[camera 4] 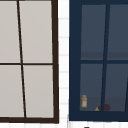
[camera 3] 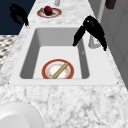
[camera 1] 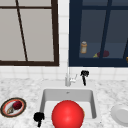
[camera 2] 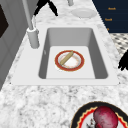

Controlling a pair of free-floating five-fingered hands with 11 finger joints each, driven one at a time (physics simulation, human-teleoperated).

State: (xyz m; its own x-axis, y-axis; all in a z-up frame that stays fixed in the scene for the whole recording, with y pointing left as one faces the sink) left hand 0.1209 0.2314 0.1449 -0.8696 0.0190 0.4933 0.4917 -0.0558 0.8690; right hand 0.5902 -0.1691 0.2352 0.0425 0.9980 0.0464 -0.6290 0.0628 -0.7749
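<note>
Red-rimmed plate (camera 3: 58, 70) in sink (camera 3: 27, 53), stick across it, right hand (camera 3: 93, 28) nearest.

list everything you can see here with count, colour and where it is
sink: 1, white, set in the marble counter
plate with stick: 1, red-rimmed, on the sink floor, a tan stick lying across it
red ball: 1, red, in the front view before the sink
faucet: 1, grey, behind the sink
patterned plate: 1, dark rim, on the counter left of the sink, a dark red fruit on it
white plate: 1, white, on the counter right of the sink
bottle: 1, orange, inside the dark blue glass cabinet
window: 1, brown frame, left of the cabinet
left hand: 1, black, at the sink's front left corner
right hand: 1, black, in the air beside the faucet, fingers pointing down
</note>
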